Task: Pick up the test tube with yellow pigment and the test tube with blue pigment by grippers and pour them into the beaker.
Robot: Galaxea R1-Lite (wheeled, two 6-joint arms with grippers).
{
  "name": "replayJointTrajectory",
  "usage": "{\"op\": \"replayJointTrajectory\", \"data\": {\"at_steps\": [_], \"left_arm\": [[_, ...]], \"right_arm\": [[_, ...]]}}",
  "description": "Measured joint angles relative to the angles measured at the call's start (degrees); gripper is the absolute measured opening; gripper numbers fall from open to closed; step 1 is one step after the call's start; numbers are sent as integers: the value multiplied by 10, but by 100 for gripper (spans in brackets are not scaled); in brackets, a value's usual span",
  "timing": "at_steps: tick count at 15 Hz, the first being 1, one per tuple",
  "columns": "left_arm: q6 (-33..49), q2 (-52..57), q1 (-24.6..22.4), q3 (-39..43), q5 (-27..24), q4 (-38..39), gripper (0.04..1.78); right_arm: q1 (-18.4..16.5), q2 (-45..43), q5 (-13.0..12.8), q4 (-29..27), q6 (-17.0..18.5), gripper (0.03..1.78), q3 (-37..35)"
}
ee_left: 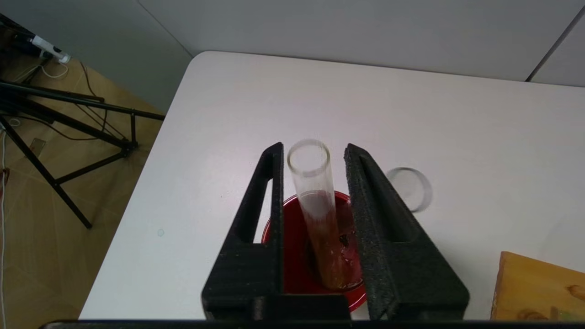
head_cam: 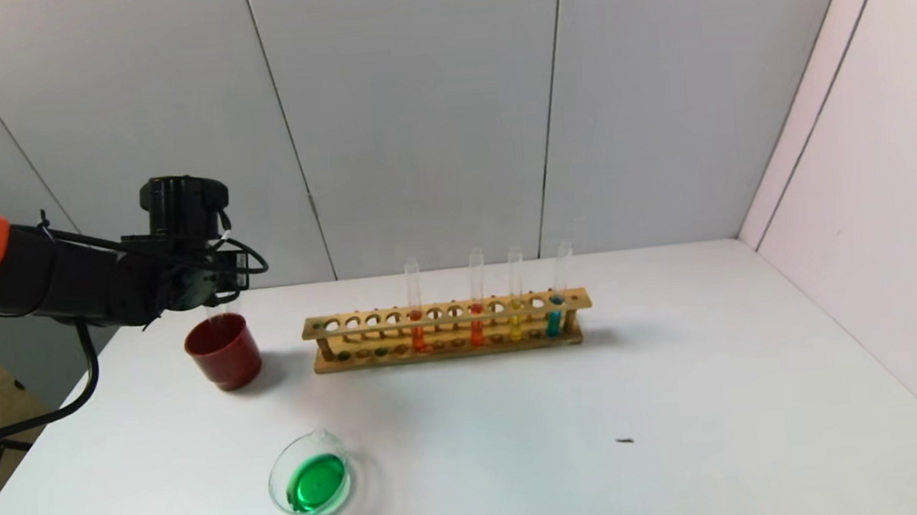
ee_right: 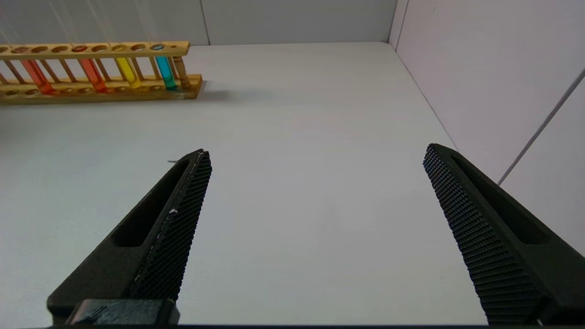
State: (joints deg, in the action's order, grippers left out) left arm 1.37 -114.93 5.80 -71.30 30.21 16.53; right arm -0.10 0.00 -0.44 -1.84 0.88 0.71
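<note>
Left end effector (ee_left: 314, 147) over red cup (head_cam: 223, 351), fingers narrow w/ slim gap each side of clear empty test tube (ee_left: 320, 214) standing tilted in cup. Beaker (head_cam: 277, 472) near front of surface (head_cam: 683, 403), holds green liquid, well apart from rack (head_cam: 448, 328) w/ 2 orange, 1 yellow, 1 teal tube. Right end effector (ee_right: 317, 155) wide open above bare surface, right of rack.

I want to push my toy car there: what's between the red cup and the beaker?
Between the red cup and beaker: only bare white table, head view.
</note>
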Motion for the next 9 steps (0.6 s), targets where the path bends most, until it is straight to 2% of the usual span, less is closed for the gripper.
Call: {"op": "replayJointTrajectory", "data": {"at_steps": [2, 5, 7, 9], "left_arm": [[-1, 8, 0, 20, 2, 25, 82], [-3, 22, 0, 59, 3, 57, 133], [-5, 40, 1, 80, 4, 66, 157], [-8, 68, 1, 98, 3, 67, 171]], "right_arm": [[0, 0, 0, 0, 0, 170, 0], [0, 0, 0, 0, 0, 170, 0], [0, 0, 0, 0, 0, 170, 0], [0, 0, 0, 0, 0, 170, 0]]}}
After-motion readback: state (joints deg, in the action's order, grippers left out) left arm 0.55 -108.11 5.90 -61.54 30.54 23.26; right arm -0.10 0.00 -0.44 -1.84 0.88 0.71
